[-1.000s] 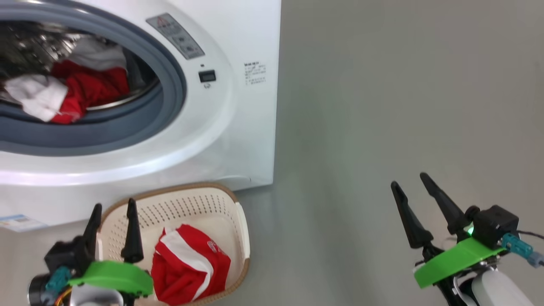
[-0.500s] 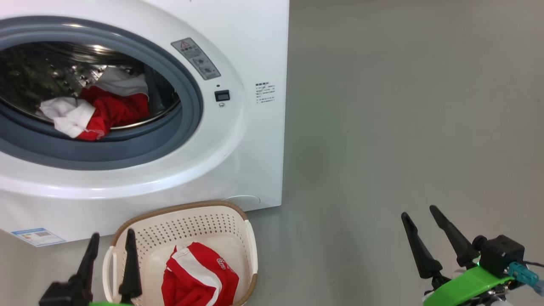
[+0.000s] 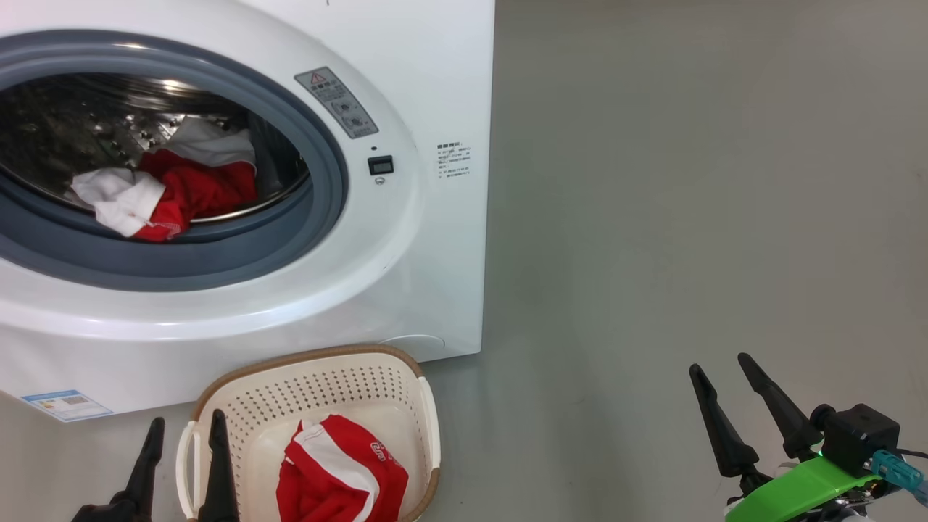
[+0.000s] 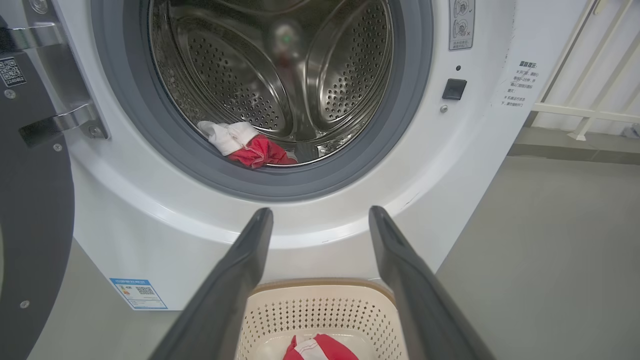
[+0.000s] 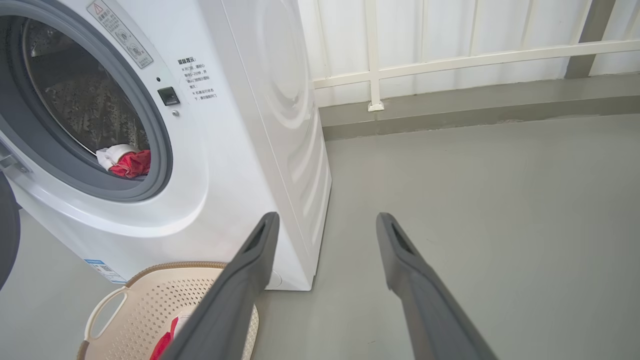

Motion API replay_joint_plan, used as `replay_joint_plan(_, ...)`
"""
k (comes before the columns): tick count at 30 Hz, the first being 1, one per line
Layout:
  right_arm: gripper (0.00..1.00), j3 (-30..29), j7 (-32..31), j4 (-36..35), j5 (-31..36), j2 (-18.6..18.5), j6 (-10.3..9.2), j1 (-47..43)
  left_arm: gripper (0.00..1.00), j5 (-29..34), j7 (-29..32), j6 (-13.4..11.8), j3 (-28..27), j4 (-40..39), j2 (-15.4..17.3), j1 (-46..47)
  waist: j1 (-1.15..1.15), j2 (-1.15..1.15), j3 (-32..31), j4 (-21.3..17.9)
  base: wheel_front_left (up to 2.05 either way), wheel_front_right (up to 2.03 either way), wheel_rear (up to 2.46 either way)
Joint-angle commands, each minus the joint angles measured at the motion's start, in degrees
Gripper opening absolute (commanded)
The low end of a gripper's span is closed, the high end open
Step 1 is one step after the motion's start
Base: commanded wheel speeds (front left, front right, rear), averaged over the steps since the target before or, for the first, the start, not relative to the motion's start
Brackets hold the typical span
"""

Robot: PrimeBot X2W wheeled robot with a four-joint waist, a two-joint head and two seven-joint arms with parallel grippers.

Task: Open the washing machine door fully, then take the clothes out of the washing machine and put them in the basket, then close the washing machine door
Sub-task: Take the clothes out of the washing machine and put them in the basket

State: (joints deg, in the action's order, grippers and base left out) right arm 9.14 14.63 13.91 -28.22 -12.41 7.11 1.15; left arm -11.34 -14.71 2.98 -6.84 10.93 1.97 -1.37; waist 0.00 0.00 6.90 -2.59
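Still, the left gripper [image 3: 186,418] by the basket [image 3: 319,370] and the right gripper [image 3: 719,362] over bare floor [image 3: 652,217] both gape wide, empty. The head camera and the left gripper have lifted since a second ago; the things lie as before. Red-and-white clothes [image 3: 174,192] sit in the washing machine [image 3: 406,275], its door [image 4: 30,200] swung open, one garment [image 3: 341,471] in the basket.

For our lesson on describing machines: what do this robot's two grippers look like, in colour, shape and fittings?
The left gripper and right gripper each have two long, black, tapering, pointed fingers. The right one sits on a bright green plate, with a black box, a small green light and a teal connector behind.
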Motion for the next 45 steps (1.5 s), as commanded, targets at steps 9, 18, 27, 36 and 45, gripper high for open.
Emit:
replay_joint_plan(9, 1.0, 1.06, 0.37, -1.43, 0.12, -0.42, 0.37, 0.77, 1.0, -0.39, -0.29, -0.79, -0.81, 0.33, 0.91, 1.98, 0.0, 0.0, 0.67, -0.23, 0.0, 0.0, 0.0)
replay_joint_plan(18, 1.0, 1.87, 0.37, -1.57, 0.01, 0.63, 0.37, 1.89, 1.0, 3.43, -0.29, -0.61, -1.64, 5.65, 1.02, 9.86, 0.0, 0.0, 3.87, -1.61, 0.0, 0.0, 0.0)
replay_joint_plan(27, 1.0, 2.6, 0.37, -2.39, -0.2, 1.3, 0.37, 5.64, 1.0, 8.33, -0.29, -1.85, -3.47, 14.99, 5.93, 26.81, 0.0, 0.0, 11.9, -4.36, 0.0, 0.0, 0.0)
replay_joint_plan(36, 1.0, 3.17, 0.37, -2.58, -0.45, 1.96, 0.37, 9.44, 1.0, 11.94, -0.29, -4.53, -3.78, 25.49, 13.4, 39.49, 0.0, 0.0, 17.32, -8.71, 0.0, 0.0, 0.0)
replay_joint_plan(45, 1.0, 4.08, 0.37, -3.05, -0.54, 2.16, 0.37, 11.36, 1.0, 15.22, -0.29, -8.49, -1.39, 33.67, 19.01, 49.25, 0.0, 0.0, 21.63, -10.93, 0.0, 0.0, 0.0)
